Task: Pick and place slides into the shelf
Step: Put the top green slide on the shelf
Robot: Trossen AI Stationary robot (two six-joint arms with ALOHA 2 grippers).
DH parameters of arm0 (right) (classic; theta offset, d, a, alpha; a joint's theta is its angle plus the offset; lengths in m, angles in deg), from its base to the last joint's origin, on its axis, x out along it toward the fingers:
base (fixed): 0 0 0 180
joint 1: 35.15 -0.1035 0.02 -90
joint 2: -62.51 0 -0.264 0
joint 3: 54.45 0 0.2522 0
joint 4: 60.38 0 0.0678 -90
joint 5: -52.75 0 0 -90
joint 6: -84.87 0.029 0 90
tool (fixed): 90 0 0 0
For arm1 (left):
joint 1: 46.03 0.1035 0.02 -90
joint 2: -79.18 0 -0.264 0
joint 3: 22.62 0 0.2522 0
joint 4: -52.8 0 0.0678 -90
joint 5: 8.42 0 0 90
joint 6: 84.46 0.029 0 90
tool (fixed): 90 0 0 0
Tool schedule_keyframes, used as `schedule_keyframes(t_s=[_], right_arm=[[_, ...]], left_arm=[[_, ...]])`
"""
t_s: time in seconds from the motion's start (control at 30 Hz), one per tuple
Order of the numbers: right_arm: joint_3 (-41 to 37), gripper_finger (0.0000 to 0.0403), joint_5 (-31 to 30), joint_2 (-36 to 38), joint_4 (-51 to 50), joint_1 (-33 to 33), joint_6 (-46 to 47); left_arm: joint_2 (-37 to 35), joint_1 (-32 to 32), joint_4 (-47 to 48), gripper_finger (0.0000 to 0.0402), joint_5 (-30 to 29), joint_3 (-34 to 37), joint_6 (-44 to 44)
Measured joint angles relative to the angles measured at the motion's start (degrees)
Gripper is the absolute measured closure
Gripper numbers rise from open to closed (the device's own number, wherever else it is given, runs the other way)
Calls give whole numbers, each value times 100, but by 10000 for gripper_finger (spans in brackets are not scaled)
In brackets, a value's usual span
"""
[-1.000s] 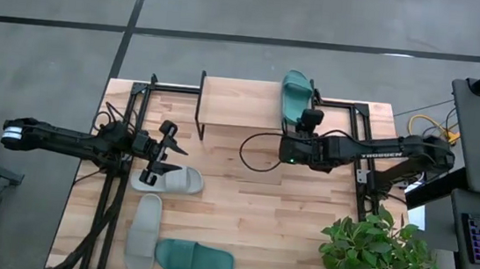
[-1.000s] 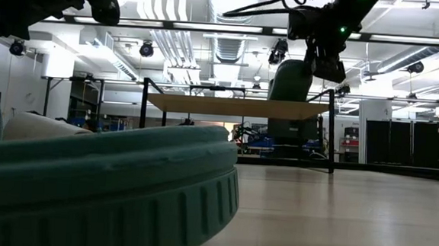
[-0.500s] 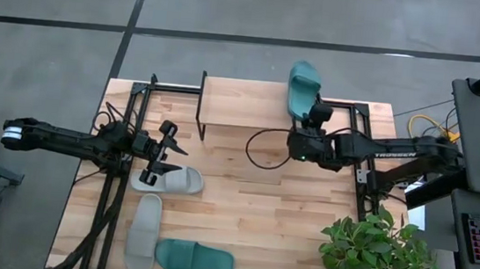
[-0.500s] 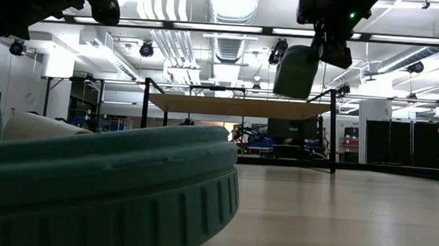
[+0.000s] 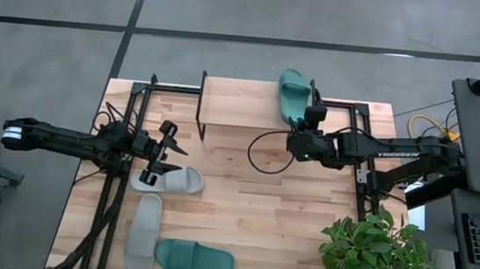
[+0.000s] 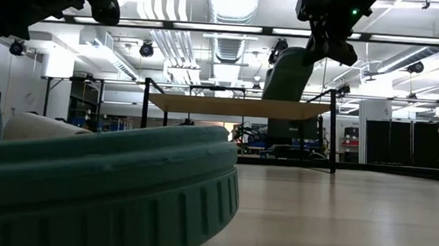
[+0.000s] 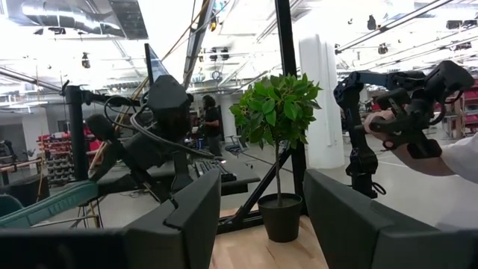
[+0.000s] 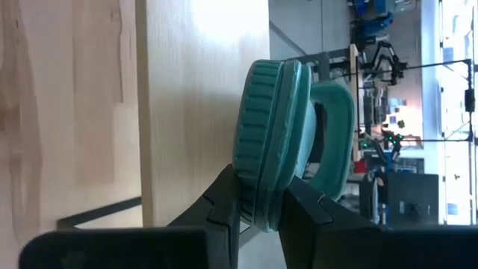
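Note:
My right gripper [image 5: 311,115] is shut on a teal slide [image 5: 293,94] over the right end of the shelf [image 5: 241,104]. In the low view this slide [image 6: 287,74] stands tilted just above the plank [image 6: 236,106]. My left gripper [image 5: 164,154] hovers open above a grey slide [image 5: 170,179] that lies sole down on the table. The second grey slide [image 5: 142,231] and the second teal slide [image 5: 195,257] lie flat near the table's near left corner. The left wrist view shows the open fingers [image 7: 193,213] and nothing between them. My right gripper pinches the teal slide's sole at its near end [image 8: 258,196] between its two fingers [image 8: 226,203], one on each face of the sole. The fingers run along the slide, coming from the table's near right. The slide stands tilted above the plank. Whether its lower end touches the plank, I cannot tell.
A potted plant [image 5: 378,258] stands at the table's near right corner. Black metal frames [image 5: 125,132] run along both sides of the table. A person's hand [image 7: 385,123] on a control arm shows in the room beyond. Bare wood [image 5: 269,199] lies mid-table.
My right gripper first rose with the teal slide and drifted toward the far right, lifting it clear above the plank. It then came back left and down. The slide now leans more and its lower end is at plank height.

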Motion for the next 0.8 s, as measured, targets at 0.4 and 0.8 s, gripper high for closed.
schedule_keyframes(t_s=[0.4, 0.8], right_arm=[[-14, 349, 169, 7, -35, 411, -129], [-325, 349, 393, 9, -3, 501, -124]], left_arm=[[-2, 6, -1, 223, 0, 0, 2], [0, 6, -1, 223, 1, 0, 2]])
